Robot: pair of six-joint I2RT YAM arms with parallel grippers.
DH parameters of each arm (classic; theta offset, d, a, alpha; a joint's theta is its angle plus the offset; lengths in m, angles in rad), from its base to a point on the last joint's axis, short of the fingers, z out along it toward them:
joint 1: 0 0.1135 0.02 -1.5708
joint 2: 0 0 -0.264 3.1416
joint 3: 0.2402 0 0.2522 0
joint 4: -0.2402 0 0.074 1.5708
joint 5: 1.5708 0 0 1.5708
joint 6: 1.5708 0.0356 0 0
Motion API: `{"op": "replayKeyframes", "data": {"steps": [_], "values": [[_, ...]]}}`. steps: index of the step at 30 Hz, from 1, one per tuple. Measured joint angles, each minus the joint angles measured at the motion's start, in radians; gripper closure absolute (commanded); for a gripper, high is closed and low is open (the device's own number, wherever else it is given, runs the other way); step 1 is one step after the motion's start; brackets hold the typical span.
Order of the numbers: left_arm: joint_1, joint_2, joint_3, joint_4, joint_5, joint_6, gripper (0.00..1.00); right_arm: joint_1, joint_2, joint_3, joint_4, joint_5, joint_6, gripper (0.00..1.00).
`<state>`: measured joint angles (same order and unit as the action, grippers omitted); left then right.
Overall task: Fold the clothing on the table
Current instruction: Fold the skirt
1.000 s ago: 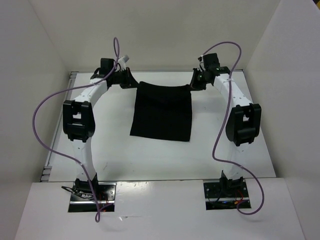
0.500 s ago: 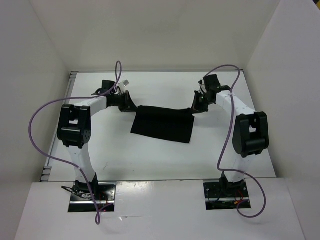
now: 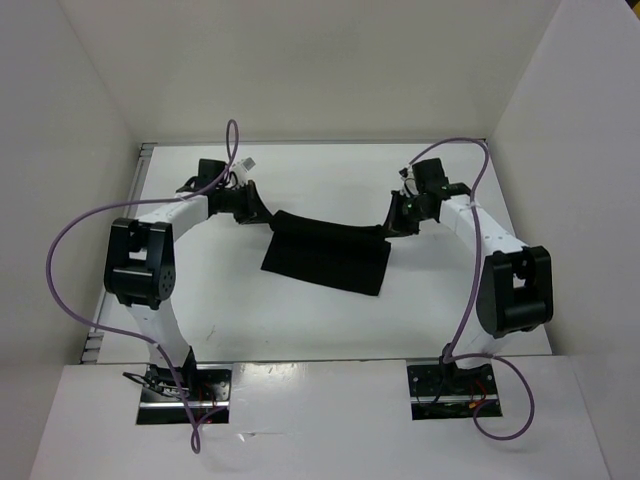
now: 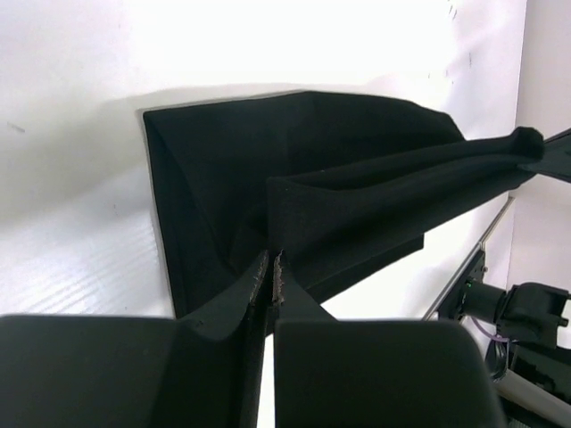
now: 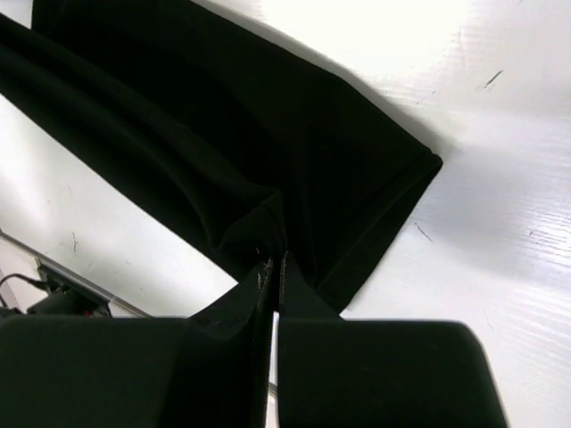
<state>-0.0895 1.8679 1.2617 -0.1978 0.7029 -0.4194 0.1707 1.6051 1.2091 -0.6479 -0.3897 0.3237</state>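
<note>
The clothing (image 3: 325, 262) is laid in the middle of the worktop (image 3: 300, 325). Its far left corner is pinched tight by the left jaws. Its far right corner is pinched tight by the right jaws. The far edge is held up above the rest. For a neat fold, both corners should be brought to the near edge together, level, with the cloth pulled flat so no bumps are made.

top cam high behind arm bases (image 3: 185, 385), looks down on whole counter (image 3: 300, 320); wrist cams close over cloth (image 3: 325, 255); all share cloth.
</note>
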Motion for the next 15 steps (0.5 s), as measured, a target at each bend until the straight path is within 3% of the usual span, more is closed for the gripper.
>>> {"op": "replayKeyframes", "data": {"steps": [5,8,10,11,15], "values": [[0.0,-0.009,-0.015,-0.039,-0.009,0.004,0.92,0.011,-0.009,-0.039,-0.013,-0.026,0.0,1.0],[0.0,-0.019,-0.025,-0.091,-0.027,0.019,0.77,0.03,-0.01,-0.053,-0.033,-0.035,0.0,1.0],[0.004,-0.023,-0.025,-0.141,-0.05,0.032,0.64,0.046,-0.011,-0.066,-0.064,-0.035,0.002,0.65],[0.006,-0.023,-0.025,-0.166,-0.063,0.036,0.61,0.05,-0.011,-0.073,-0.079,-0.037,0.008,0.55],[0.003,-0.052,-0.066,-0.264,-0.137,0.052,0.57,0.064,-0.014,-0.106,-0.163,-0.039,0.001,0.55]]}}
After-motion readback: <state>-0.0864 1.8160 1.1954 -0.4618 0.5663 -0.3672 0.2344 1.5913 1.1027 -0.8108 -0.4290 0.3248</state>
